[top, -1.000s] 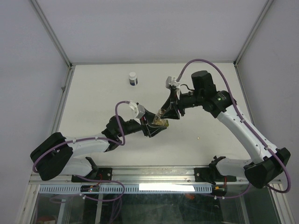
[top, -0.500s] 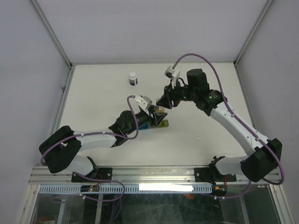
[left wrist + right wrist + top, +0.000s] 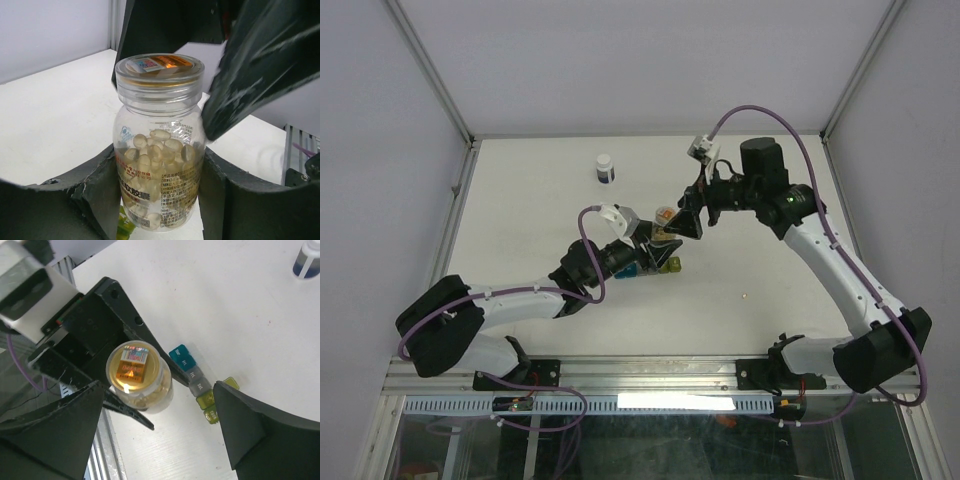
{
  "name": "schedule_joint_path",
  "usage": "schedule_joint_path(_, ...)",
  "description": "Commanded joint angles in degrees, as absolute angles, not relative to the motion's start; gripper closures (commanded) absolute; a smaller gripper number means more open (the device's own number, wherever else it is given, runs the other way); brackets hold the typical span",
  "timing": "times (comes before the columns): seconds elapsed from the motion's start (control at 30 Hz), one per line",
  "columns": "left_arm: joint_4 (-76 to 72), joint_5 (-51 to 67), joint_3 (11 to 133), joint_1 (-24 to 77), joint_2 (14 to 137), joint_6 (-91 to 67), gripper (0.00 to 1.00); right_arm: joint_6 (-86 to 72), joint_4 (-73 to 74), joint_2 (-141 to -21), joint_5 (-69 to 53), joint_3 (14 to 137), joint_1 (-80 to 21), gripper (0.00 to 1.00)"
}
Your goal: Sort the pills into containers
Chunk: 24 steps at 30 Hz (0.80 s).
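Note:
My left gripper (image 3: 159, 202) is shut on a clear pill bottle (image 3: 159, 125) with a gold-labelled lid (image 3: 134, 367), held upright. Cream pills (image 3: 152, 150) fill the bottle's lower half. My right gripper (image 3: 159, 390) hangs open just above the bottle, one finger on each side of the lid and neither touching it. The containers (image 3: 196, 381), a strip of blue, teal, grey and yellow-green cubes, lie on the table beside and below the bottle, with one yellow-green lid flipped up. From above, the bottle (image 3: 663, 215) and strip (image 3: 655, 267) sit mid-table between both arms.
A white-capped dark bottle (image 3: 605, 168) stands at the back left of the white table (image 3: 520, 220). One small pale pellet (image 3: 745, 296) lies loose right of the strip. The table's metal front rail (image 3: 650, 375) runs along the near edge.
My right gripper has opened wide and drawn back slightly from the bottle's lid. The left arm has shifted a little, with the bottle still in its grip.

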<state>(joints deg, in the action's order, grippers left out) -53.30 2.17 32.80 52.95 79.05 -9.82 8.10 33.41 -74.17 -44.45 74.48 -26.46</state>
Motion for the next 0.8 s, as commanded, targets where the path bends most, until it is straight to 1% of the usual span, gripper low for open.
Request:
schedule_joint_path(0.0,-55.6,5.9,32.2,53.4,75.7,-10.5,1.0,16.6,38.7,-69.8,-55.9,78.9,-24.3,0.06)
schedule_joint_path(0.1,-54.1,8.2,32.0,53.4,74.6,-10.5,1.0,24.7,44.9,-68.9,-60.6,80.3,-23.5,0.05)
schedule_joint_path(0.17,-52.9,10.9,32.1,53.4,73.8,-10.2,1.0,33.0,50.9,-68.6,-63.1,81.7,-23.3,0.05)
schedule_joint_path(0.27,-50.3,17.5,32.5,53.4,73.1,-9.9,1.0,49.4,62.1,-68.6,-65.2,83.8,-23.3,0.02)
schedule_joint_path(0.4,-48.5,28.3,32.4,53.4,72.0,-10.0,1.0,63.0,69.6,-70.0,-66.3,86.5,-23.3,0.01)
schedule_joint_path(0.5,-46.4,32.9,32.6,53.3,71.1,-9.9,1.0,73.0,77.0,-71.7,-69.0,88.2,-23.6,0.01)
schedule_joint_path(0.63,-45.3,35.1,32.6,53.4,70.6,-10.4,1.0,72.7,78.7,-73.1,-69.0,88.5,-27.7,0.01)
schedule_joint_path(0.77,-45.2,37.3,33.3,53.3,71.2,-10.8,1.0,64.4,73.8,-73.6,-66.1,87.3,-31.4,0.09)
